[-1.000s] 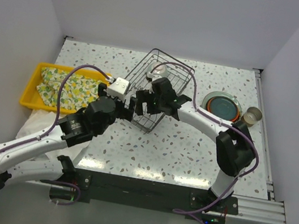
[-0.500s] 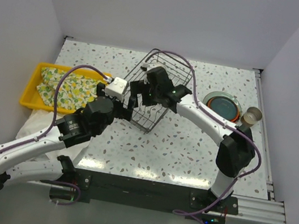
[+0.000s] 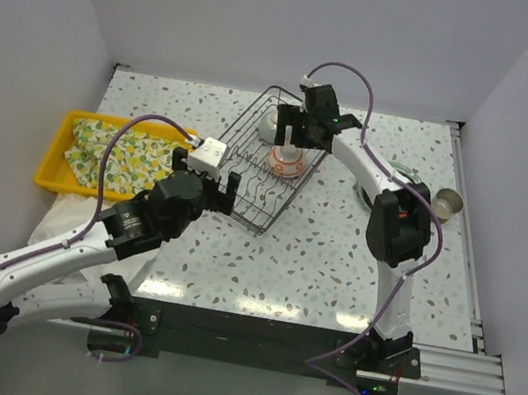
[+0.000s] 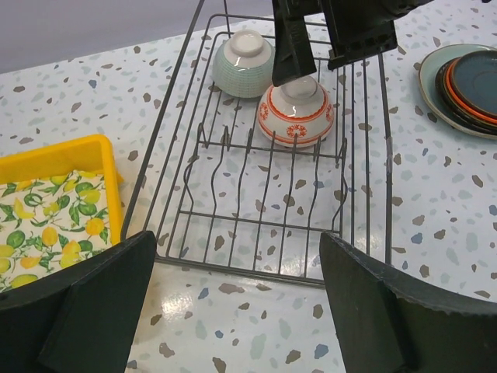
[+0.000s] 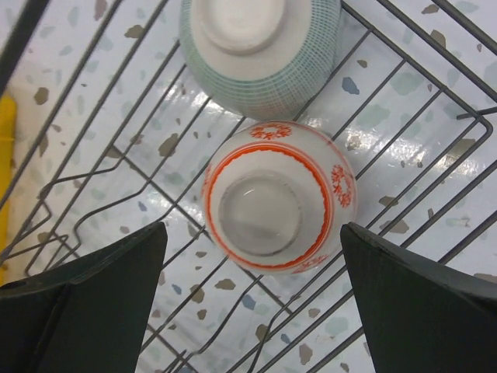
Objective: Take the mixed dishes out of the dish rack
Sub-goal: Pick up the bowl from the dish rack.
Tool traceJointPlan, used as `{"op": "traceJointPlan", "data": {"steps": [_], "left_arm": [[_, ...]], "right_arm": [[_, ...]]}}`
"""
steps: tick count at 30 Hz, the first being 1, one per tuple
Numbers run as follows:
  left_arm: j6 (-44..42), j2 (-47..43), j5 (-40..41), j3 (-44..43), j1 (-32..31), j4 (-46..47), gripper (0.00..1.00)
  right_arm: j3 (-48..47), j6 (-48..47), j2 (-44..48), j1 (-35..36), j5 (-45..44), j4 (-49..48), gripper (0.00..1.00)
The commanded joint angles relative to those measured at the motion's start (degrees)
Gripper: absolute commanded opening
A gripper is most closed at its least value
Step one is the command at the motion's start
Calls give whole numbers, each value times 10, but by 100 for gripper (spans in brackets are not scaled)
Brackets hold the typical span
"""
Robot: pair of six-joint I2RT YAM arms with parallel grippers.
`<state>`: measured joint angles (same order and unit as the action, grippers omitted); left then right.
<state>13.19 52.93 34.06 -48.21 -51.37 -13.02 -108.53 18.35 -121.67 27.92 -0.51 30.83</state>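
Note:
The dish rack (image 3: 256, 196) is a black wire basket lying aslant at mid-table. Two bowls sit upside down in its far end: a celadon bowl (image 3: 273, 128) (image 5: 260, 50) and a red-patterned white bowl (image 3: 287, 161) (image 4: 295, 113) (image 5: 278, 203). My right gripper (image 3: 293, 144) (image 5: 252, 227) hangs open directly above the red-patterned bowl, a finger on either side, not touching it. My left gripper (image 3: 223, 189) (image 4: 237, 241) is open and empty at the rack's near end (image 4: 256, 268). Stacked plates (image 3: 394, 187) (image 4: 466, 85) and a beige cup (image 3: 444, 203) rest on the table at the right.
A yellow tray (image 3: 57, 148) holding a lemon-print cloth (image 3: 119, 153) sits at the left edge. A white cloth (image 3: 63, 215) lies under my left arm. The right arm partly covers the plate stack. Walls close in on three sides.
My right gripper has swung from the rack's near middle to its far end, uncovering both bowls, and now hovers over the red-patterned one. The left arm has barely moved.

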Motion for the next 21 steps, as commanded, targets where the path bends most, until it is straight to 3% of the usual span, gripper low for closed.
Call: {"op": "traceJointPlan", "data": {"steps": [1, 14, 21], "left_arm": [[19, 2, -5, -8, 4, -4, 91], [17, 17, 0, -13, 6, -10, 91], [11, 22, 1, -11, 5, -5, 91]], "right_arm": [[-48, -9, -28, -13, -1, 11, 98], [-77, 27, -97, -27, 91, 54, 98], [-47, 56, -73, -26, 158, 6, 98]]}}
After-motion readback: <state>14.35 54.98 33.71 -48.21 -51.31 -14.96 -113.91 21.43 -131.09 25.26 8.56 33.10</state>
